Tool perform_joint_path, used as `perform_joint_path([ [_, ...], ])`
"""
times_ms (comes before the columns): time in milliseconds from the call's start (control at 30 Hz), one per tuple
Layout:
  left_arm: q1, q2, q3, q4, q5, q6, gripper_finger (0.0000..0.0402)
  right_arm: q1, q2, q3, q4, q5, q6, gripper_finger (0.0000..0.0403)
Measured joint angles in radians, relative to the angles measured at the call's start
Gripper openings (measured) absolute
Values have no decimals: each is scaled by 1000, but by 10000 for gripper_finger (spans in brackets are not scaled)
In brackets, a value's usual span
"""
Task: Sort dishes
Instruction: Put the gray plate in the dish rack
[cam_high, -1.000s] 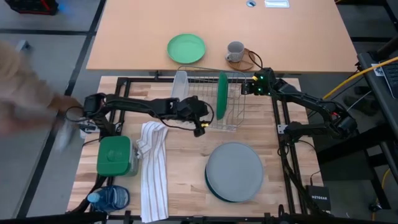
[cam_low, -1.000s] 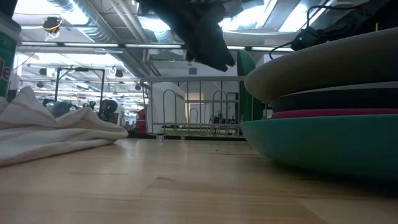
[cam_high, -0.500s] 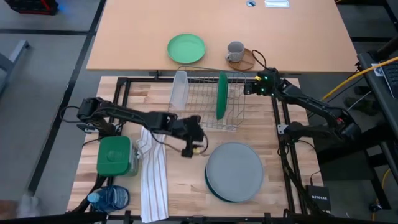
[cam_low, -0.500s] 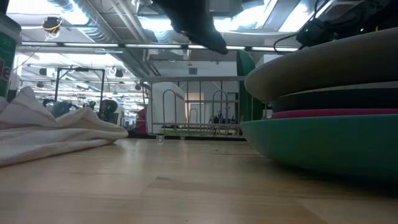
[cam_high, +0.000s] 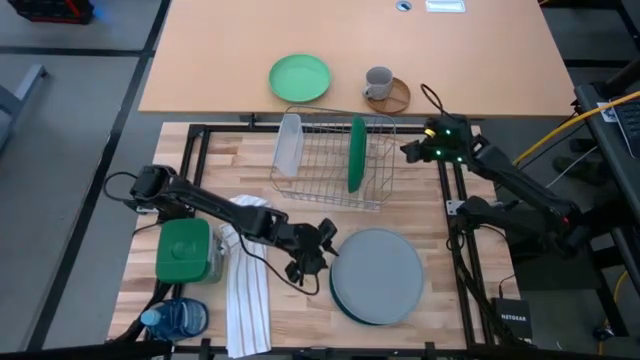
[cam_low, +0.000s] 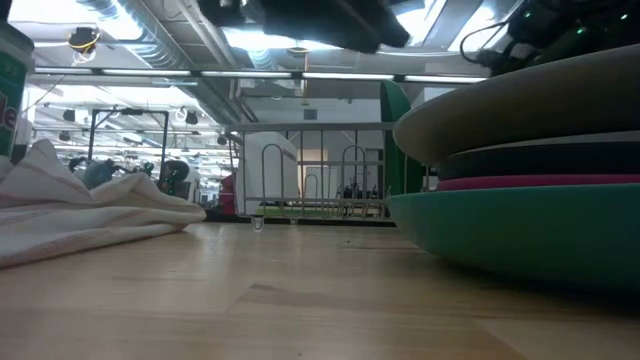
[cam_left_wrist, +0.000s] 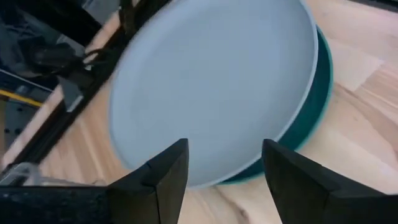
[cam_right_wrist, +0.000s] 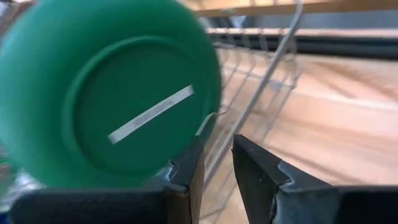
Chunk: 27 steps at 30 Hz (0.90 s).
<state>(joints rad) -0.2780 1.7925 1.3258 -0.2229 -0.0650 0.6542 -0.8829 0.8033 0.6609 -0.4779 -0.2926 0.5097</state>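
Note:
A stack of large plates (cam_high: 377, 275) lies flat on the wooden table at the near right. A light grey plate (cam_left_wrist: 211, 87) is on top, then charcoal, pink and teal (cam_low: 520, 225) ones. My left gripper (cam_high: 320, 255) hovers open at the stack's left rim, and its fingers (cam_left_wrist: 168, 174) frame the grey plate's edge without touching it. A dark green plate (cam_high: 356, 155) stands on edge between the wires of the dish rack (cam_high: 325, 180). My right gripper (cam_high: 408, 150) is just right of the rack, open, with nothing between its fingers (cam_right_wrist: 186, 180).
A white container (cam_high: 288, 143) stands in the rack's left end. A striped towel (cam_high: 245, 275), a green box (cam_high: 183, 250) and a blue bottle (cam_high: 175, 320) lie at the near left. On the far table sit a mint plate (cam_high: 299, 77) and a grey mug (cam_high: 378, 83).
My left gripper has swung from the rack's front toward the near edge, rolling its wrist, and now stands at the plate stack's left rim. My right gripper has drawn back and up from the green plate toward the right edge. A person at the left has left view.

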Motion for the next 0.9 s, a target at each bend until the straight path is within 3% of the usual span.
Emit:
perform_joint_path([
  [233, -36, 85, 0, 7, 2, 40, 187, 0, -91, 0, -89, -127, 32, 89],
  [400, -58, 133, 0, 48, -8, 147, 185, 0, -134, 0, -176, -130, 42, 89],
  [533, -68, 153, 0, 122, -83, 211, 182, 0, -156, 0, -236, -125, 43, 89],
  [900, -53, 175, 0, 103, -95, 310, 182, 0, -161, 0, -303, -109, 43, 89],
])
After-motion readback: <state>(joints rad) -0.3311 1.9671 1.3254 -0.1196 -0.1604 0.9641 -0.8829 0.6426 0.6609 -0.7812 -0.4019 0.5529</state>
